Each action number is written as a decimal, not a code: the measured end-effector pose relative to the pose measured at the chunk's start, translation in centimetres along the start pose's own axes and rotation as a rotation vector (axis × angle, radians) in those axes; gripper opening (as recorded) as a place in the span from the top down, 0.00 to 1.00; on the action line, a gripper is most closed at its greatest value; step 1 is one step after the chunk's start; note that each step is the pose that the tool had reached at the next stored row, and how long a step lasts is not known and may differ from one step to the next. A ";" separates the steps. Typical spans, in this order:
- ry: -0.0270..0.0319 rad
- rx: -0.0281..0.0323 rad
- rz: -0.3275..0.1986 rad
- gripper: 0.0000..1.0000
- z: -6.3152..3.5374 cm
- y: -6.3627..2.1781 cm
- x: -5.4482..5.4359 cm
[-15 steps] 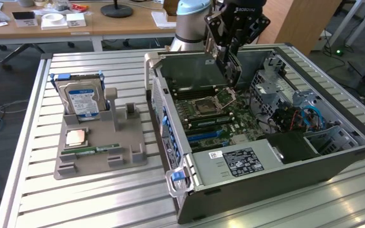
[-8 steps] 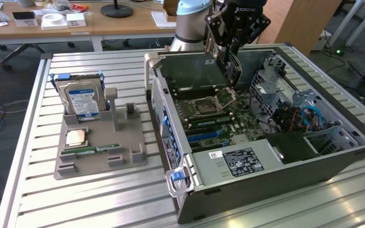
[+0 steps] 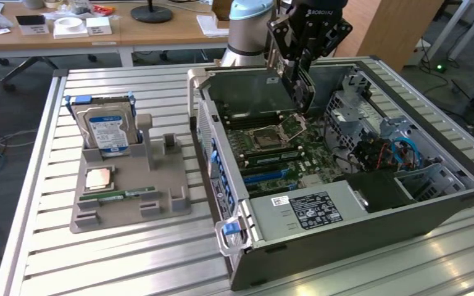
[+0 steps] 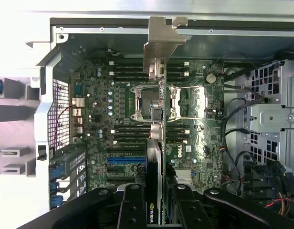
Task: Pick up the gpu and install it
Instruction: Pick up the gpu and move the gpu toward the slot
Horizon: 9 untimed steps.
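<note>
My gripper [image 3: 298, 66] hangs over the open computer case [image 3: 434, 203], shut on the gpu [image 3: 303, 95]. The gpu is a thin dark card held on edge, its lower end well above the motherboard [image 3: 278, 148]. In the wrist view the gpu [image 4: 158, 143] runs edge-on away from the gripper [image 4: 156, 207], with its metal bracket [image 4: 161, 45] at the far end. A green-lettered label sits on the card between the black fingers [image 4: 132, 205]. A blue expansion slot [image 4: 125, 161] lies on the board beside the card's line.
The case lies on its side on a slatted metal table [image 3: 138, 259]. At the exterior view's left, a grey holder [image 3: 130, 206] carries a blue-labelled hard drive [image 3: 105, 126], a CPU [image 3: 99, 179] and a memory stick [image 3: 121, 193]. Cables and drive cages [image 3: 385, 148] fill the case's right side.
</note>
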<state>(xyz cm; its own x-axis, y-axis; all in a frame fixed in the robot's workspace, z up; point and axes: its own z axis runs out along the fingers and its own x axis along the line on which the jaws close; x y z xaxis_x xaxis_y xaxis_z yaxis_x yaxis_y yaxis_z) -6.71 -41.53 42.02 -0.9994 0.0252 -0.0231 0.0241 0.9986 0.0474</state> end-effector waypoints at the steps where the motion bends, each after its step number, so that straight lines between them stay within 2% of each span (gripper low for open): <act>1: 0.0000 -0.0001 0.000 0.74 0.00 0.00 0.0; 9: 0.0001 0.0000 0.000 0.74 0.01 0.01 -0.4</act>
<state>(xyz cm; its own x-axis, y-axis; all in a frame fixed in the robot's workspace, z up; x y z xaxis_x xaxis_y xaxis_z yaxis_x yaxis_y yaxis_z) -6.33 -41.53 42.02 -0.9994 0.0251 -0.0231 0.0240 0.9986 0.0474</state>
